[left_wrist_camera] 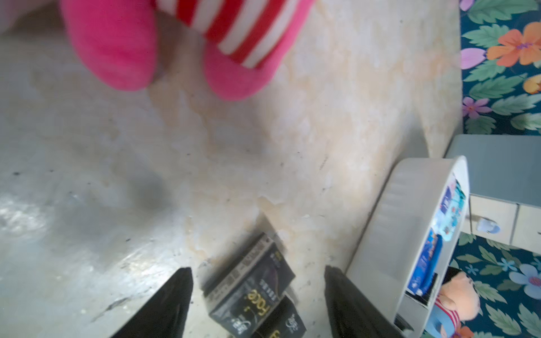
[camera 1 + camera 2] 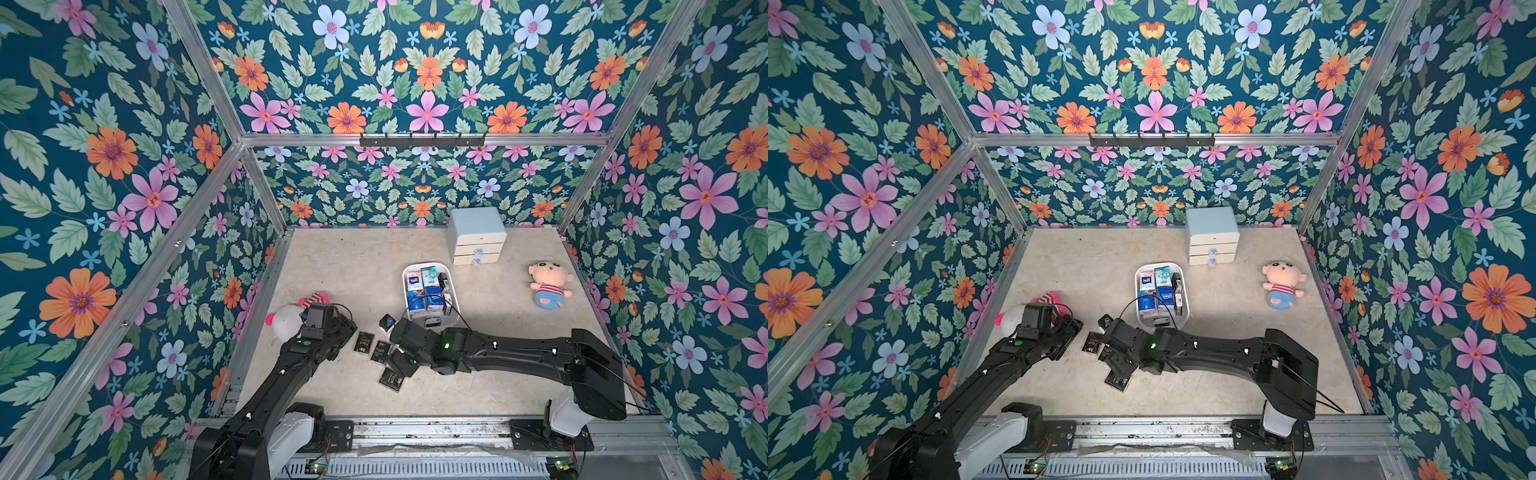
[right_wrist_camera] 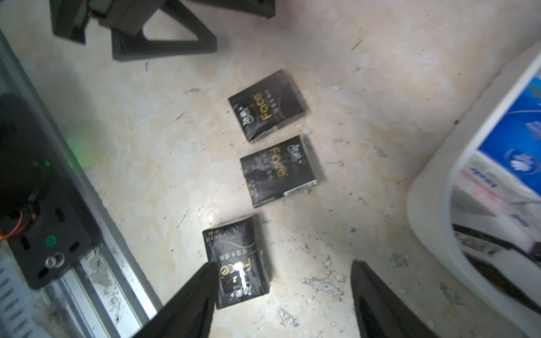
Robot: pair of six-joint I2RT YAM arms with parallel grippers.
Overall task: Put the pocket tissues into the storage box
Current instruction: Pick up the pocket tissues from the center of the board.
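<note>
Quick rundown: the storage box (image 2: 404,291) sits around mid-worktop (image 2: 332,266), slightly right of centre. It's pretty much stuffed with pocket tissues (image 2: 424,293), mostly blue ones, plus a few black ones along its right wall.

Three black packets (image 2: 381,351) lie flat on the worktop just near-left of the box, in a loose row and not quite touching each other.

The right tool (image 3: 283,263) hangs over the nearest packet (image 3: 238,260). Its jaws are spread wide with nothing between them. One finger overlaps that packet's edge in the wrist view, and I honestly can't tell if it's touching.

The left tool (image 1: 257,268) is released too. It's above the leftmost packet (image 1: 251,281), which just lies on the worktop under the gap.

Other stuff:
- a pink striped plush doll (image 2: 316,298) at far left, right beside the left arm
- another doll (image 2: 548,284) over on the right
- a pale blue drawer cabinet (image 2: 478,232) just beyond the box
</note>
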